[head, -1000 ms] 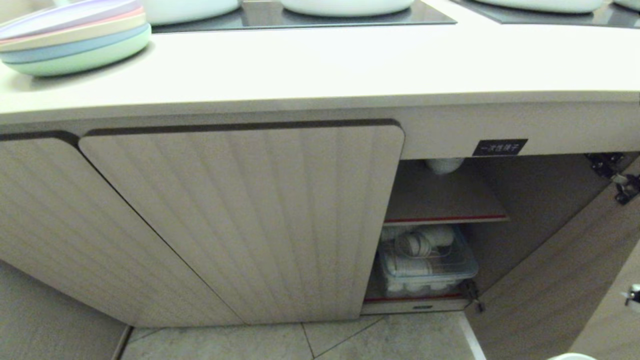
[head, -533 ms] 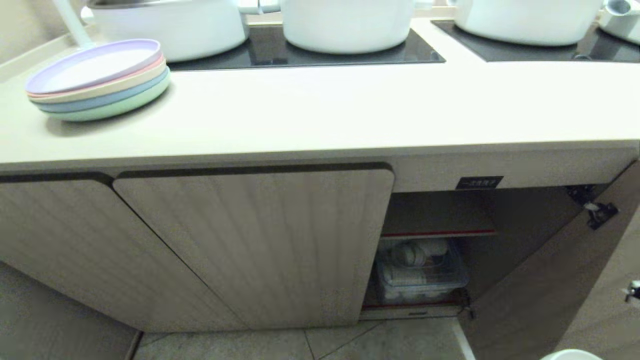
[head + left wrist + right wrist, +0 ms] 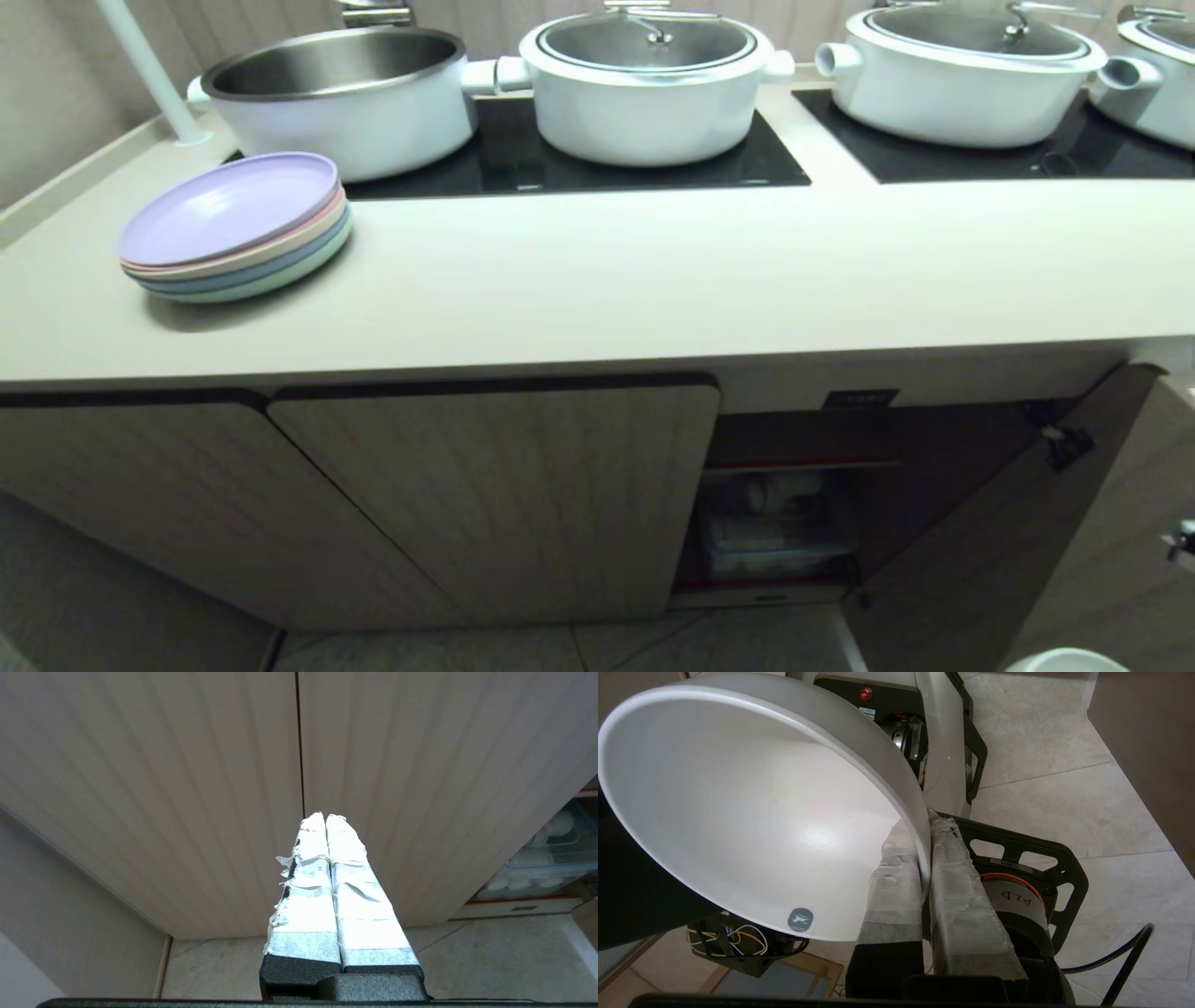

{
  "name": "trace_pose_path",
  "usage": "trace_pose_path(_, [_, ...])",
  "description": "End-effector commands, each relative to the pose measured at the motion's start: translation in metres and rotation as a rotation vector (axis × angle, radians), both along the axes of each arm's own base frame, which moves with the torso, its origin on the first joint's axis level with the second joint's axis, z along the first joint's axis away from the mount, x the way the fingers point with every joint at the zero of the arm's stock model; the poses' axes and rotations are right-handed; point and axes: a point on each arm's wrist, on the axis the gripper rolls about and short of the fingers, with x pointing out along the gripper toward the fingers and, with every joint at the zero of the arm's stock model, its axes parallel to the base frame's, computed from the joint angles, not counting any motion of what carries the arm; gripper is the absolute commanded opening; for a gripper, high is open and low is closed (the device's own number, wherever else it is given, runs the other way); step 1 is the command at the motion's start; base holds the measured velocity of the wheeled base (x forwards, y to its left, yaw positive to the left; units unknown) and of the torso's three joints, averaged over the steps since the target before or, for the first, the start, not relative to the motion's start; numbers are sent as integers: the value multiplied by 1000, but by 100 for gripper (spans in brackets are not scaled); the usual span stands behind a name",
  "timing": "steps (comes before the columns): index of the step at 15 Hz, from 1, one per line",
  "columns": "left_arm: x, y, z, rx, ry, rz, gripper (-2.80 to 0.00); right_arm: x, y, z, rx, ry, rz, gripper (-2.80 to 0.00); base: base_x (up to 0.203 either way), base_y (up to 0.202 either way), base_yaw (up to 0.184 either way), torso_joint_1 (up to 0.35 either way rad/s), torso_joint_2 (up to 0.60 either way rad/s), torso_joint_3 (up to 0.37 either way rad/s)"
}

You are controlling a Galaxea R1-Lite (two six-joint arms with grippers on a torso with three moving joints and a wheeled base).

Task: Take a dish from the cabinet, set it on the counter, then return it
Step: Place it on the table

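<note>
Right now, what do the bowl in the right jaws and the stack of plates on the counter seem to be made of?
The bowl looks like glazed ceramic or melamine: plain white, smooth, a soft highlight inside, a thin even rim; which one is unclear. The stack of plates looks like matte plastic, perhaps a fibre blend: pastel colours, dull surface without glare. The counter appears to be smooth beige solid surface.

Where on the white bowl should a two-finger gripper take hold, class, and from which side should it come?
Grip the thin rim of the dish, one finger inside the wall and one outside. Its deep, round body looks too wide to span. The right gripper holds it exactly so, coming over the rim's edge.
</note>
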Motion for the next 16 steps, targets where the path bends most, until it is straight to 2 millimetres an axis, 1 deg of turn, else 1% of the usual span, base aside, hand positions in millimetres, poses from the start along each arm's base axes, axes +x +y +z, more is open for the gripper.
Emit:
trace_pose_path(1, [0,0,0,0,0,0,-280,0,0,1,2,4,-1,-280,0,0,0,265,-549,-305])
trace_pose_path(8, [0,0,0,0,0,0,-280,-3,-1,2,3,11,-4,-280,0,0,0,274,-580,-305])
trace_pose_path(16, [0,0,0,0,0,0,-280,-4,-1,4,10,-4,-7,-280,0,0,0,181,-370,-191])
